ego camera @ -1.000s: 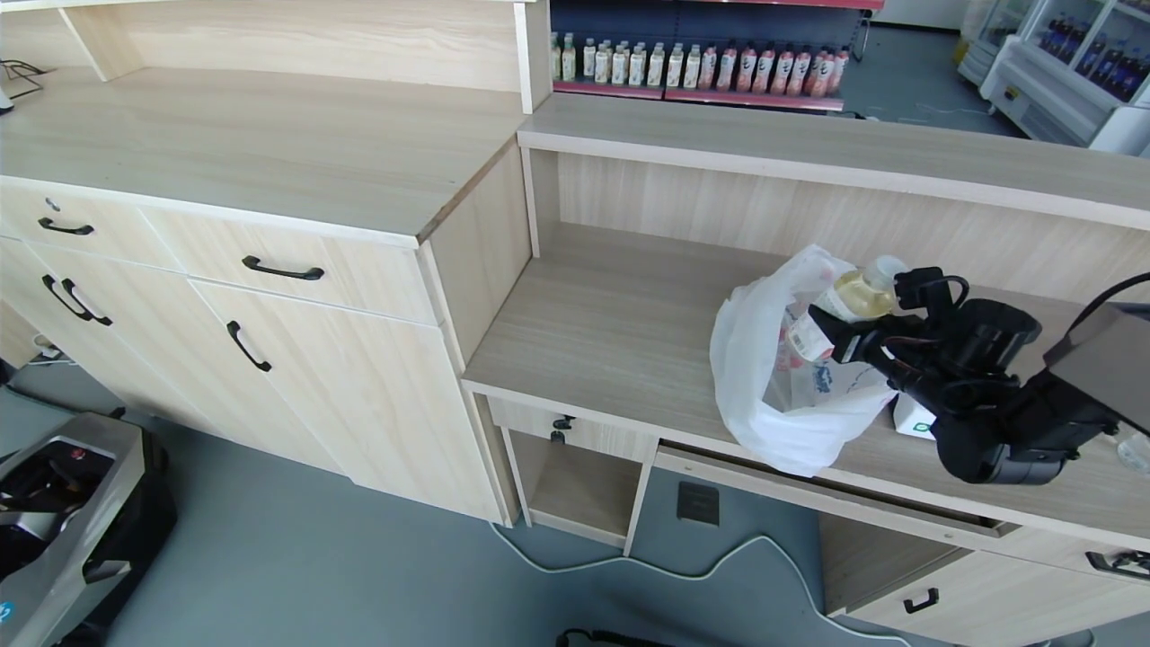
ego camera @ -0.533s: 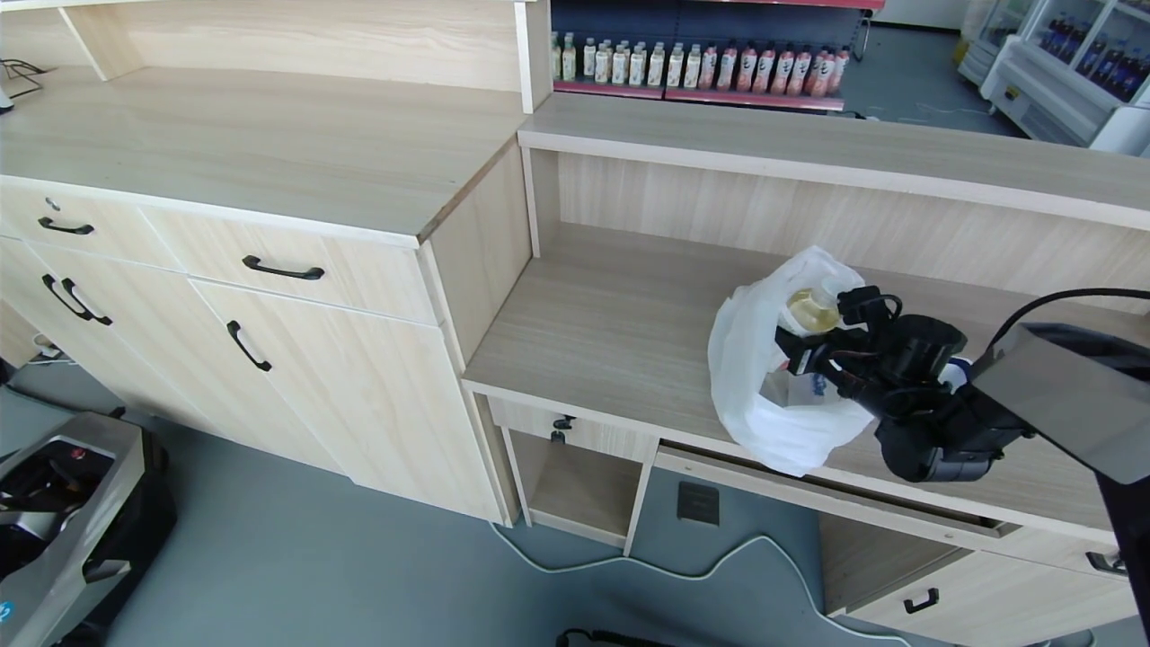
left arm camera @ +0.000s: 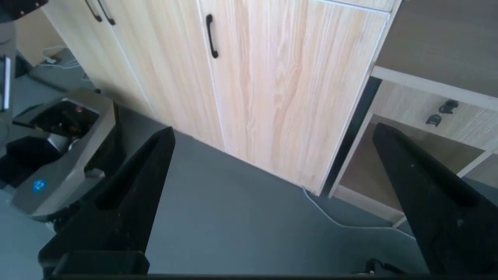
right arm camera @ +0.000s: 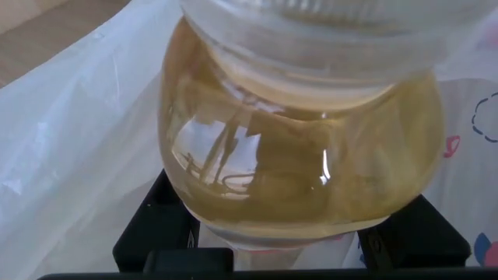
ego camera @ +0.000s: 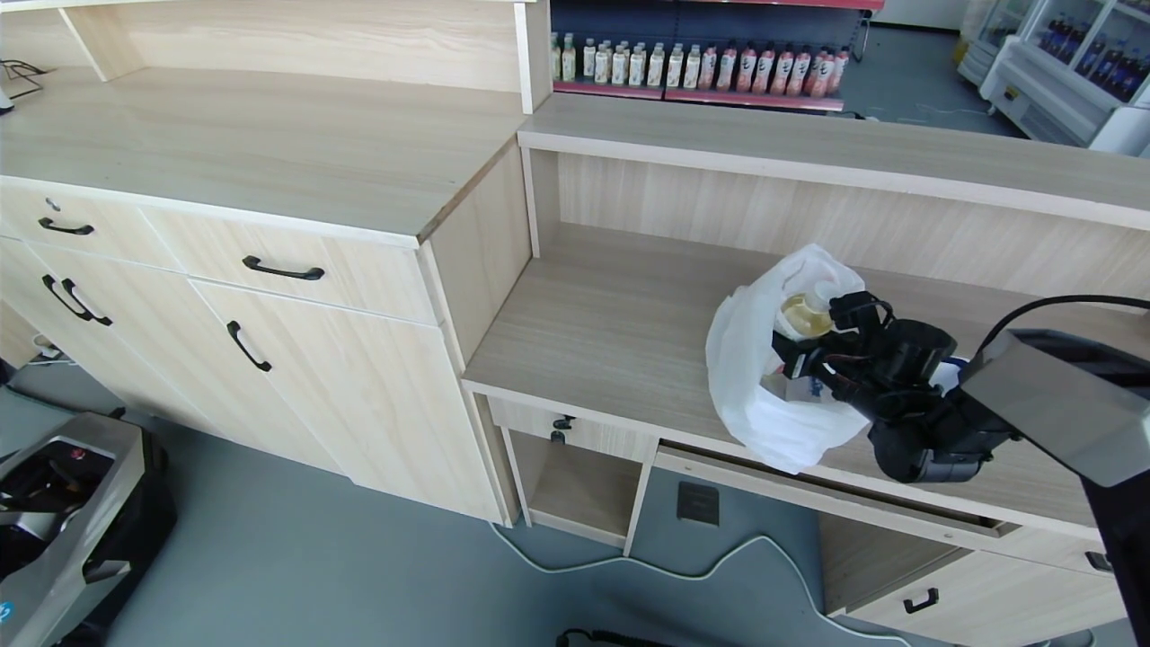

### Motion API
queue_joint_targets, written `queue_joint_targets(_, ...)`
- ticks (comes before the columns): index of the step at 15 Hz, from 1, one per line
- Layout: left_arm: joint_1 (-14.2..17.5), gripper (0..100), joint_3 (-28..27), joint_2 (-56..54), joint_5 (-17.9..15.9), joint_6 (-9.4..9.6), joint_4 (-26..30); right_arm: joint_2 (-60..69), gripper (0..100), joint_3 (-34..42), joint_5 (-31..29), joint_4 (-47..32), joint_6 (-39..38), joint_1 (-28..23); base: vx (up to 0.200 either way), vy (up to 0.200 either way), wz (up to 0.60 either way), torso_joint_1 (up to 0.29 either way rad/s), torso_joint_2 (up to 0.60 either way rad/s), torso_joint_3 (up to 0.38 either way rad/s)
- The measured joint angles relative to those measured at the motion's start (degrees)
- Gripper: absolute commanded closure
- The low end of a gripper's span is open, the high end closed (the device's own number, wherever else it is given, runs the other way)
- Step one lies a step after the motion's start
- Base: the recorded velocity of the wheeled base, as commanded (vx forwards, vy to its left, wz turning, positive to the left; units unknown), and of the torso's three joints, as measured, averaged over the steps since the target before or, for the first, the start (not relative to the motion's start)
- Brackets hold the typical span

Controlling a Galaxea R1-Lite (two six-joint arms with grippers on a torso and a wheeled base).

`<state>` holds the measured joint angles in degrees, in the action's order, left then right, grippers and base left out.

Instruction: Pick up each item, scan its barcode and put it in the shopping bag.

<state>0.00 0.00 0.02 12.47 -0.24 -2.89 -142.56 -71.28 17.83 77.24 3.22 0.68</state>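
Note:
A white plastic shopping bag (ego camera: 750, 359) stands open on the lower counter shelf (ego camera: 611, 314). My right gripper (ego camera: 806, 344) is at the bag's mouth, shut on a clear bottle of yellowish liquid (ego camera: 802, 314) whose lower part sits inside the bag. In the right wrist view the bottle (right arm camera: 299, 148) is close up between the black fingers (right arm camera: 159, 233), with the bag's white film (right arm camera: 78, 132) around it. My left gripper (left arm camera: 272, 202) hangs open over the grey floor beside the cabinet, nothing between its dark fingers (left arm camera: 117, 202).
Pale wood cabinets with black handles (ego camera: 269, 270) stand to the left of the shelf. A raised counter ledge (ego camera: 809, 144) runs above the bag. A white cable (ego camera: 629, 562) lies on the floor; a grey machine (ego camera: 63, 503) sits at the lower left.
My right gripper has carried the bottle leftward and down, from beside the bag's rim into its mouth. The bottle now sits lower inside the bag.

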Motion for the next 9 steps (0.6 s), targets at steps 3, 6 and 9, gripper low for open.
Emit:
queue_joint_targets(3,0.00,0,0.00,0.00,0.00,0.02,0.00,-0.02,100,0.28,-0.10,-0.16,0.48,-0.05,0.000,0.000,0.00,0.000,0.00,0.000)
queue_joint_targets(6,0.00,0,0.00,0.00,-0.02,0.02,0.02,-0.22,0,0.45,-0.05,-0.41,0.45,-0.27,0.000,0.000,0.00,0.000,0.00,0.000)
queue_joint_targets(9,0.00,0,0.00,0.00,-0.02,0.02,0.02,-0.30,0,-0.41,0.06,-0.55,0.33,-0.48,0.000,0.000,0.00,0.000,0.00,0.000)
